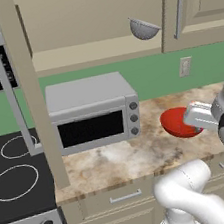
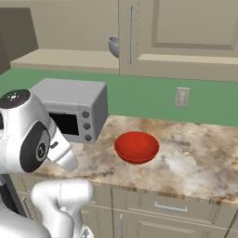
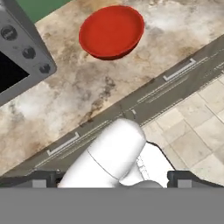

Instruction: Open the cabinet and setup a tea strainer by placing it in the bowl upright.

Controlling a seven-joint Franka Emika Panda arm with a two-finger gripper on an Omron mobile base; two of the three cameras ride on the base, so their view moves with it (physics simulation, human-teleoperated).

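Observation:
The cabinet door (image 1: 29,95) stands swung wide open, its long silver handle (image 1: 4,88) toward the stove. On the bare shelf inside sits the small grey tea strainer (image 1: 144,27), at the shelf's right end; in the right base view the tea strainer (image 2: 113,45) is half hidden behind the neighbouring closed door. The red bowl (image 1: 177,123) (image 2: 136,147) (image 3: 111,30) rests empty on the marble counter. My gripper (image 3: 111,179) is open and holds nothing. It hangs over the counter's front edge, well below the shelf, with the hand (image 1: 200,115) well out in front of the bowl.
A grey toaster oven (image 1: 91,112) stands on the counter left of the bowl. A black stove (image 1: 16,173) lies further left. A closed cabinet (image 2: 181,32) with a vertical handle hangs to the right. Drawers (image 1: 126,197) run below the counter edge.

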